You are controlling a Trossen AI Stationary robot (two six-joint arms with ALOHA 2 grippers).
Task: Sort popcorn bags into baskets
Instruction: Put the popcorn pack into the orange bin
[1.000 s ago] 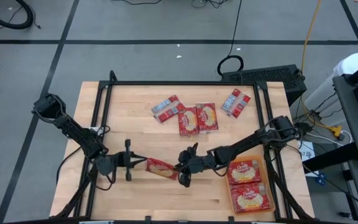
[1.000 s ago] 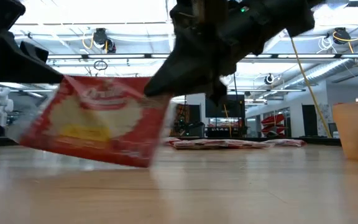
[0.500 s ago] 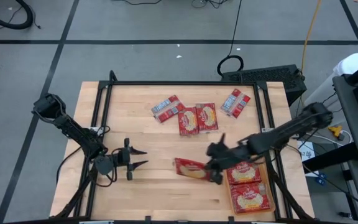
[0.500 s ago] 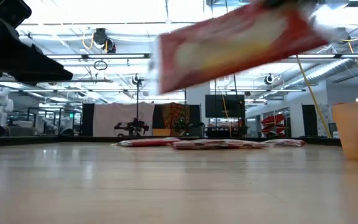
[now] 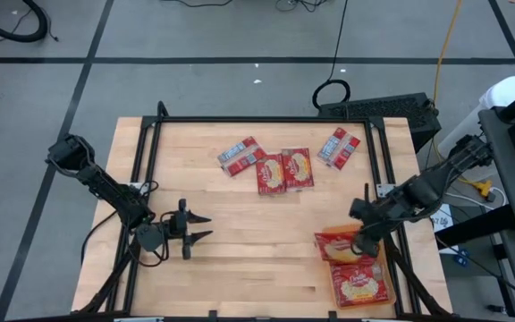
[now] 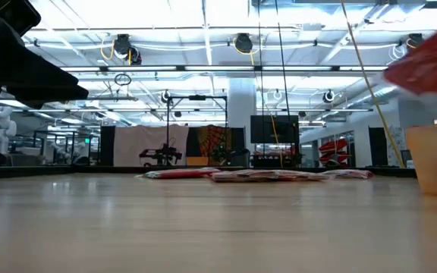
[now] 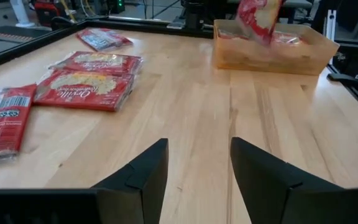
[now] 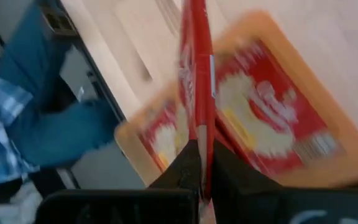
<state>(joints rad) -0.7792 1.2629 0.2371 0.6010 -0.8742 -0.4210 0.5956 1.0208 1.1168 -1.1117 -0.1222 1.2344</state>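
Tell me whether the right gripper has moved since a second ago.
Yes. The right gripper, shut on a popcorn bag, has swung from mid-table rightward to above the orange basket.

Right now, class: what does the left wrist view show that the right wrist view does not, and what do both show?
Only the left wrist view: the open left gripper over bare table, and loose bags lying flat on the wood.

Only the right wrist view: the right gripper shut on the edge of the held bag, and a person's sleeve beside the table.

Both: the held bag hanging over the orange tray, which already holds bags.
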